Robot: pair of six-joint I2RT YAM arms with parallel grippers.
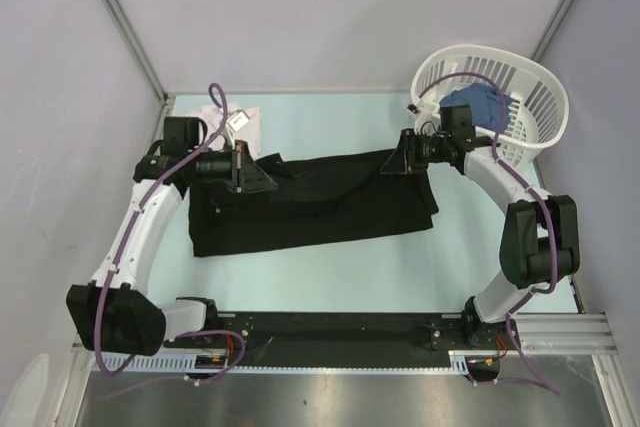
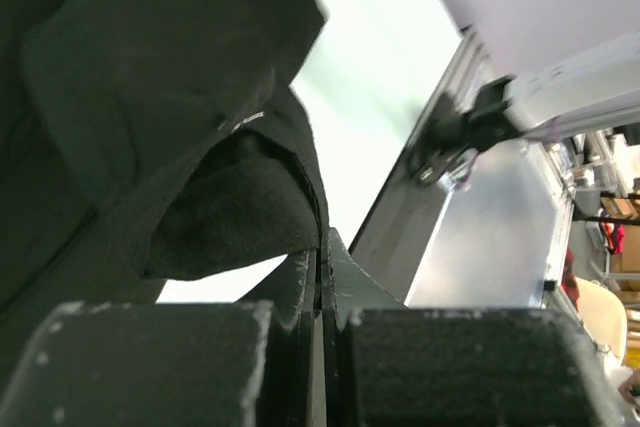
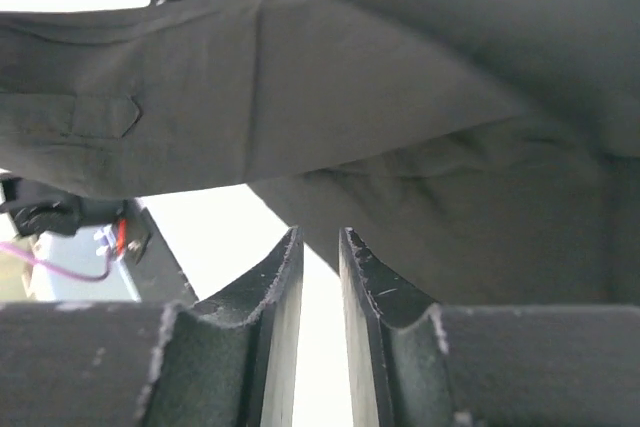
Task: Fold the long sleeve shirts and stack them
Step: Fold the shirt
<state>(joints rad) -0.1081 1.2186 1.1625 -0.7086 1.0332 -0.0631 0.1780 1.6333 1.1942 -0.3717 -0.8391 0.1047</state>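
Observation:
The black shirt (image 1: 320, 202) lies spread across the middle of the table, partly folded lengthwise. My left gripper (image 1: 256, 173) is at its left upper edge. In the left wrist view the jaws (image 2: 322, 247) are pressed together on a fold of the black shirt (image 2: 150, 97). My right gripper (image 1: 400, 162) is at the shirt's right upper edge. In the right wrist view it (image 3: 320, 239) stands a little open with bare table showing through the gap, and the black shirt (image 3: 400, 97) hangs just beyond the tips. The white shirt (image 1: 228, 119) lies folded at the back left.
A white slatted basket (image 1: 545, 107) stands at the back right with a blue cloth (image 1: 478, 105) inside. A metal rail (image 1: 560, 327) runs along the near edge. Grey walls enclose the table on three sides.

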